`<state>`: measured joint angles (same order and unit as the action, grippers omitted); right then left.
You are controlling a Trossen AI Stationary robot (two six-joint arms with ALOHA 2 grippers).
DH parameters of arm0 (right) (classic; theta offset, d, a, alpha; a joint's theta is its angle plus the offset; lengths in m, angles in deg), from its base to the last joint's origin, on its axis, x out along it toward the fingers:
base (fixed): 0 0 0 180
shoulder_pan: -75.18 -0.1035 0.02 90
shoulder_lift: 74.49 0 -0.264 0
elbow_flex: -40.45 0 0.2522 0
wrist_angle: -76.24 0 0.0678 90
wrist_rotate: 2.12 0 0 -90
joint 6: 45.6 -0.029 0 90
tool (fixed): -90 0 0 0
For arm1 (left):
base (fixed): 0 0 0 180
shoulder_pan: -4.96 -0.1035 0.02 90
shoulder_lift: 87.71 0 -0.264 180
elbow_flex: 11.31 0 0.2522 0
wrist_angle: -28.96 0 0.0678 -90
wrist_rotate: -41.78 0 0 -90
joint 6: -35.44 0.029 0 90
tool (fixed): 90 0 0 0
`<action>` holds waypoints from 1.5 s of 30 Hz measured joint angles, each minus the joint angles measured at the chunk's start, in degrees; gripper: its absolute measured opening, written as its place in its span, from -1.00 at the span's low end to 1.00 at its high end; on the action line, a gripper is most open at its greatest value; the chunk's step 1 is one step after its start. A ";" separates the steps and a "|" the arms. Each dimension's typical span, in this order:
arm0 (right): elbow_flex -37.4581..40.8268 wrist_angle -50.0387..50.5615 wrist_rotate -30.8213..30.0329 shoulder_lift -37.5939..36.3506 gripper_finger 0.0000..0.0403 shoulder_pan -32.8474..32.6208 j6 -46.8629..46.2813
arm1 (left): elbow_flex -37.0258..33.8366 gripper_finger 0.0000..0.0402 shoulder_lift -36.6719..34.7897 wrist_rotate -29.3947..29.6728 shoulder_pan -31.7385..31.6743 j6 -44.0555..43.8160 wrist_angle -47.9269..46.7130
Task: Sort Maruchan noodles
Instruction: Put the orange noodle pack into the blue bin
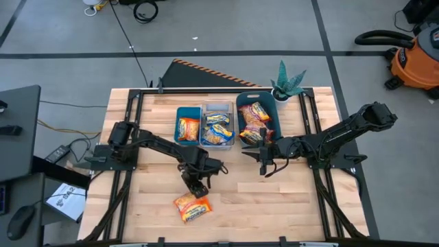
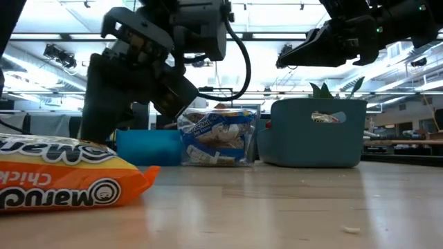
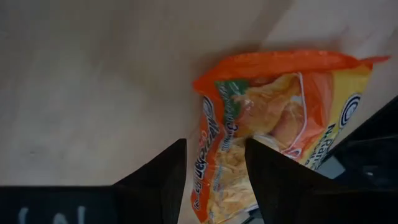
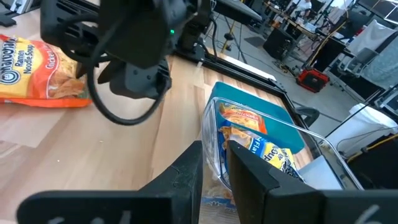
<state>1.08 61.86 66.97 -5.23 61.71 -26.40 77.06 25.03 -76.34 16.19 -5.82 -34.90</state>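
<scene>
One orange-yellow Maruchan packet (image 1: 192,206) (image 2: 55,183) (image 3: 273,112) lies flat on the wooden table near its near edge. My left gripper (image 1: 197,186) (image 3: 214,168) is open and points down, its fingers on either side of the packet's long edge; I cannot tell whether they touch it. My right gripper (image 1: 264,165) (image 4: 214,171) hangs in the air right of centre, open by a narrow gap and empty, just near of the large teal bin (image 1: 241,103). Other packets lie sorted in the three bins at the far side.
A small teal bin (image 1: 177,127) holds an orange packet. The clear bin (image 1: 218,106) (image 2: 218,135) holds yellow-and-blue ones, and the large teal bin (image 2: 311,142) red-brown ones. A potted plant (image 1: 288,82) stands at the far right corner. Bare wood lies around the packet.
</scene>
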 joint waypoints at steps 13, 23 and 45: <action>0.00 0.00 0.01 0.00 -0.61 0.00 0.00 | 0.00 -0.16 0.00 0.02 -2.89 -0.15 3.69; 0.00 -0.07 0.06 0.00 -0.61 0.00 0.00 | -0.02 -0.26 2.15 1.79 -0.04 -0.09 6.12; 0.00 0.66 1.11 0.00 -0.61 0.00 0.02 | 0.00 -0.94 1.00 -1.47 -4.78 3.49 5.85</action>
<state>1.08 62.51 68.09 -5.23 61.71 -26.38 77.06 26.03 -77.81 11.41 -2.33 -29.04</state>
